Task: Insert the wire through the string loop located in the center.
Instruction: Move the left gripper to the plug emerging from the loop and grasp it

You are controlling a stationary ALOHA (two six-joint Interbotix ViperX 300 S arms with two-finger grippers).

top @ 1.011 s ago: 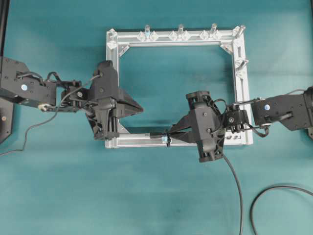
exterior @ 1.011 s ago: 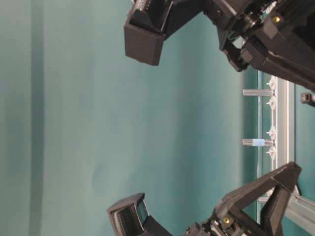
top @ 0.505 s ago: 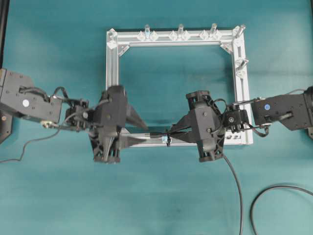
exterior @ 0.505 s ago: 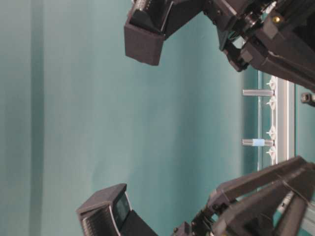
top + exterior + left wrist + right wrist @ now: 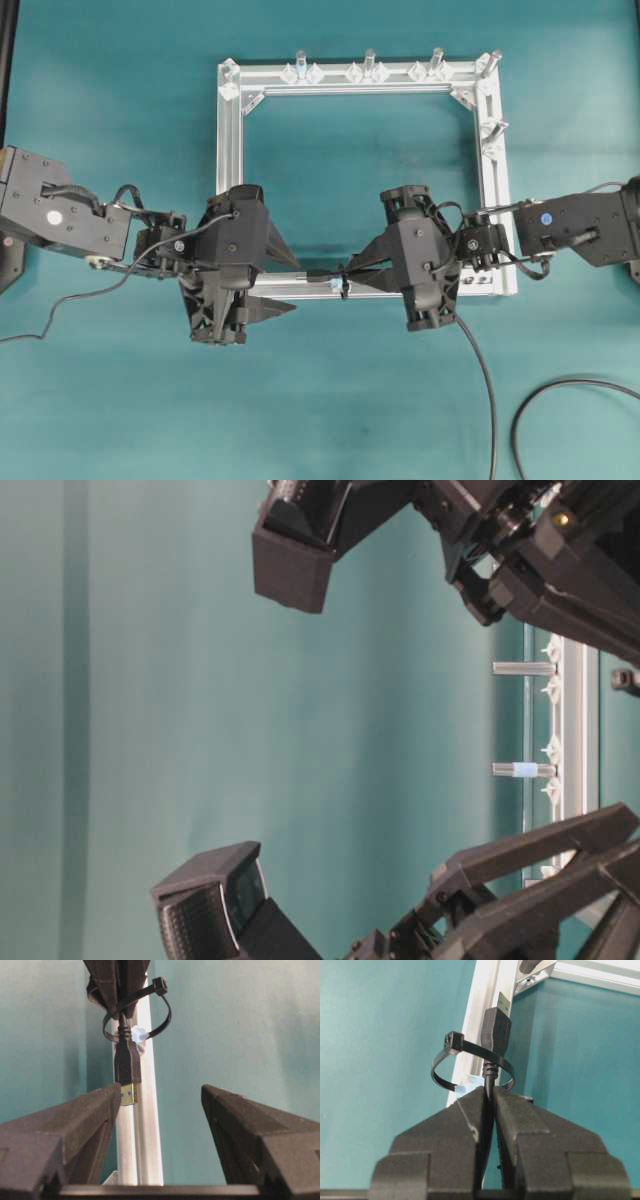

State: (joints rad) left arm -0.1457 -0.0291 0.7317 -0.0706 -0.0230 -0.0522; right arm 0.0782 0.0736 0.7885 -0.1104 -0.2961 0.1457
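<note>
1. The left gripper (image 5: 283, 287) stands spread wide and holds nothing; in its wrist view the plug's brassy tip sits just beside the left finger (image 5: 75, 1125), whether touching I cannot tell.
2. The right gripper (image 5: 489, 1105) is pressed together on the wire (image 5: 490, 1080) just behind the plug; the plug has passed through the string loop (image 5: 470, 1062).
3. The loop sits mid-way along the near bar of the silver frame (image 5: 480, 285); overhead it is a small dark knot (image 5: 341, 284), while the wrist views show the ring and its pale fitting clearly.
4. The table-level view shows only gripper bodies and upright pegs (image 5: 522, 769); neither wire nor loop appears there.
</note>
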